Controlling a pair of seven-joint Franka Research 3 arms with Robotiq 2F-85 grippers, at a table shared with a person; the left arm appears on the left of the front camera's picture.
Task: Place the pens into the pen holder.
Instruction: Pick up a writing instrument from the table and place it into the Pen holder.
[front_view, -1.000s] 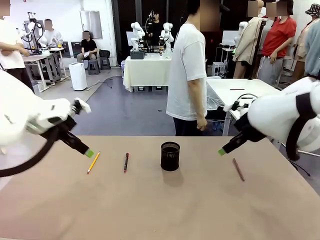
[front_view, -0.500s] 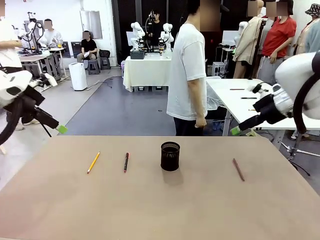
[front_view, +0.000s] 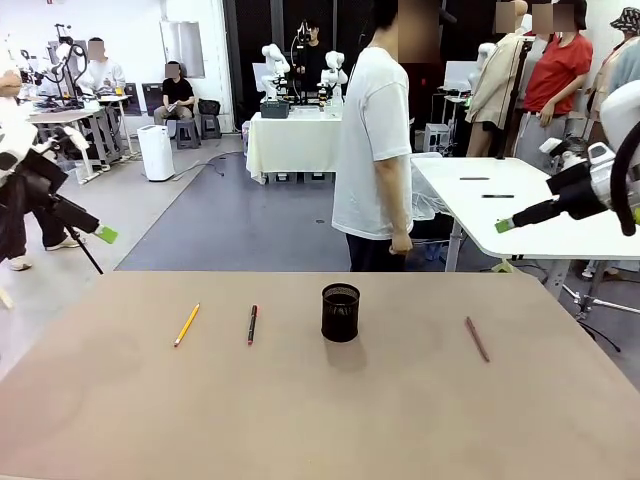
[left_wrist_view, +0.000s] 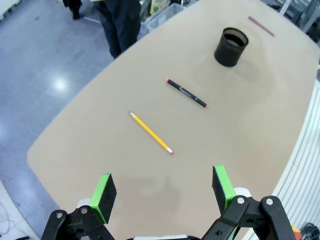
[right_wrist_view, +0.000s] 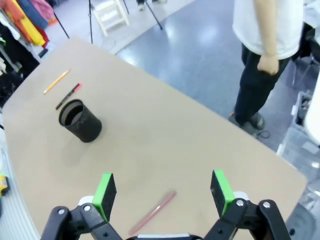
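Three pens lie flat on the tan table (front_view: 300, 420): an orange-yellow pencil-like one (front_view: 187, 324) (left_wrist_view: 150, 133) (right_wrist_view: 56, 81) at the left, a dark one with red parts (front_view: 252, 324) (left_wrist_view: 186, 93) (right_wrist_view: 68, 95) beside it, and a reddish-brown one (front_view: 477, 339) (left_wrist_view: 261, 26) (right_wrist_view: 152, 213) at the right. The black mesh pen holder (front_view: 340, 312) (left_wrist_view: 231, 47) (right_wrist_view: 80, 121) stands upright between them, with nothing visible inside. My left gripper (front_view: 106, 236) (left_wrist_view: 164, 192) hangs open, high off the table's left edge. My right gripper (front_view: 504, 226) (right_wrist_view: 163, 192) hangs open, high above the right side.
A person in a white T-shirt (front_view: 375, 150) stands at the far side of the table, one hand (right_wrist_view: 270, 64) hanging near the edge. Behind at the right stands a white table (front_view: 500, 190). More people and tables are farther back.
Both arms have lifted up and swung outward from well above the table, the left one to the far left, the right one to the far right. The pens and holder have not moved.
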